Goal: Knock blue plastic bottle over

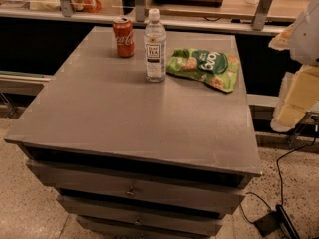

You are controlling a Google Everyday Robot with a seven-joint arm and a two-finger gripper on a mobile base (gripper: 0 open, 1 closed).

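The blue plastic bottle [155,45] is clear with a white cap and a white label with dark print. It stands upright on the far part of the grey table [134,118]. A red soda can [123,37] stands just to its left, apart from it. My gripper [295,101] shows as pale cream shapes at the right edge of the view. It is off the table's right side, far to the right of the bottle and lower in the view. It touches nothing on the table.
A green snack bag [205,66] lies flat just right of the bottle. A counter with metal brackets [199,4] runs behind the table. Drawers [134,190] face me below the top. Cables [279,203] lie on the floor at the right.
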